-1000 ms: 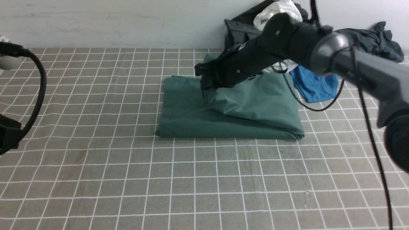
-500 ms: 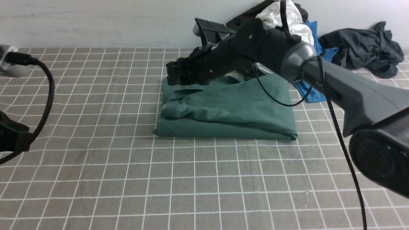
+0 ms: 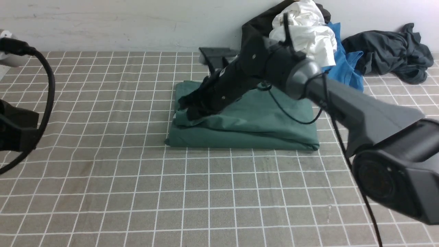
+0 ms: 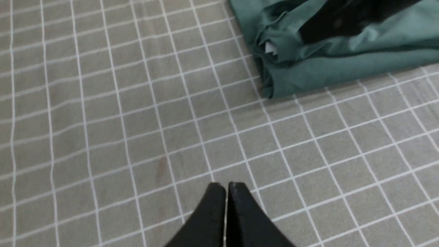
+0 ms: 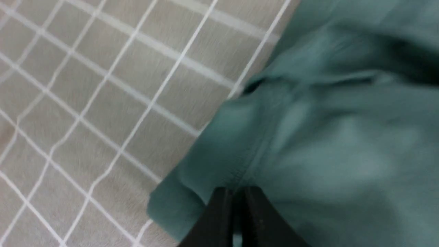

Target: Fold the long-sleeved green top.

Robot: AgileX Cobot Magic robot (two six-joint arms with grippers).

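The green long-sleeved top (image 3: 260, 120) lies folded into a rectangle on the checked cloth at the table's middle back. My right gripper (image 3: 187, 110) reaches across it and is down at its left edge, shut on a fold of the green fabric. The right wrist view shows the jaws (image 5: 236, 192) pinching the top (image 5: 343, 137) at a seam. My left gripper (image 4: 226, 187) is shut and empty, high over the bare cloth, well in front and to the left of the top (image 4: 325, 65). A white label (image 4: 271, 48) peeks from the top's left fold.
A pile of clothes lies against the back wall on the right: a white garment (image 3: 305, 24), a bright blue shirt (image 3: 346, 73) and a dark grey garment (image 3: 387, 48). A black object (image 3: 216, 55) stands behind the top. The left arm's cable (image 3: 48, 89) hangs at far left.
My right gripper has carried the top's upper layer leftward across the garment and come down at its left edge. The layer now lies flatter over the fold.
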